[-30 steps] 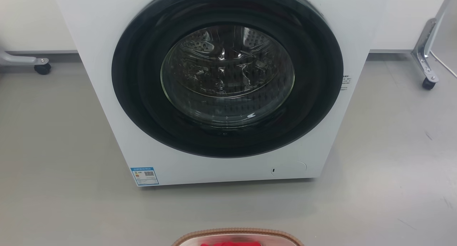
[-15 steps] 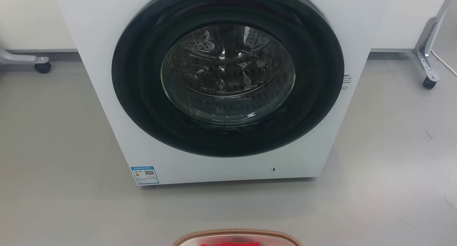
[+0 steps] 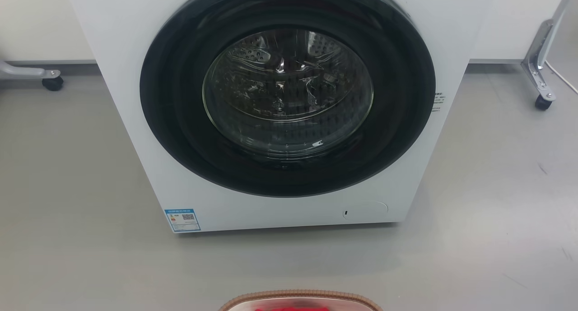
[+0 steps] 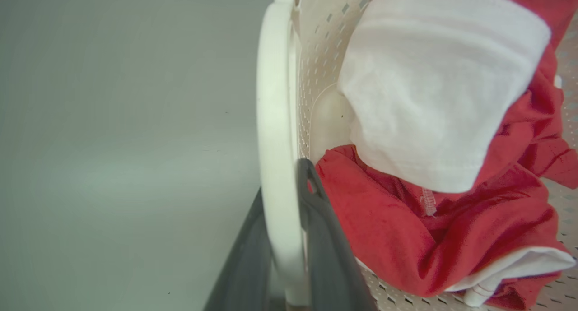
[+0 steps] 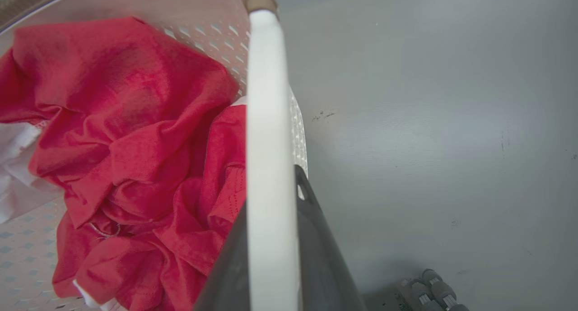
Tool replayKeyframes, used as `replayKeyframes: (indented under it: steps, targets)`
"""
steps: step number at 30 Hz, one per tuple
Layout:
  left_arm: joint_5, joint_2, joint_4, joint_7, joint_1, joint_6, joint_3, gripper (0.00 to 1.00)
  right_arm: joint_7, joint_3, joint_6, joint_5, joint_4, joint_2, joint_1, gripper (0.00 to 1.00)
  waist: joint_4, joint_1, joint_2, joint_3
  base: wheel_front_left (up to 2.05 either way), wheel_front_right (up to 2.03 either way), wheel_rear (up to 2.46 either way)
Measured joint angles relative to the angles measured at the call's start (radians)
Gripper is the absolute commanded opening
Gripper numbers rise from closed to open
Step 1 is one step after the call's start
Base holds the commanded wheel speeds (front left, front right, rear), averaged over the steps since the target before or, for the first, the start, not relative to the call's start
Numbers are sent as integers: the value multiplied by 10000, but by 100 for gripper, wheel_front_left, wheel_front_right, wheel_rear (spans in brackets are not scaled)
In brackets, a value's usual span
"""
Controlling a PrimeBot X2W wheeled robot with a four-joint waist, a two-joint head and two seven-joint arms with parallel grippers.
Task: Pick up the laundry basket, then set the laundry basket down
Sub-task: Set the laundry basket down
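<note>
Two handles [image 4: 273, 99] of the laundry basket [image 3: 298, 294] are being gripped by left pincer [image 4: 282, 184] and right pincer [image 5: 271, 191]; uneven lowering risks tilting.

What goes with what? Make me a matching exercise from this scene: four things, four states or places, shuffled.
1. washing machine door
2. red garment
3. left gripper
4. basket's rim

A. brown, woven look
B. clamped on a white handle
C. shut, drum seen through it
D. heaped inside the laundry basket

Pairs: 1-C, 2-D, 3-B, 4-A.
</note>
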Motion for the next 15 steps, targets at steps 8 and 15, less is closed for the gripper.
replayKeyframes:
  steps: [8, 15]
  targets:
    - [-69, 0, -6, -102, -102, 19, 4, 0, -94, 88, 0, 88, 59, 2, -270, 0, -14, 1, 0, 243, 0, 0, 0]
    - [-82, 2, -17, -280, -727, 94, 104, 0, -286, 104, 0, 88, 127, 4, -1029, 0, -14, 1, 0, 710, 0, 0, 0]
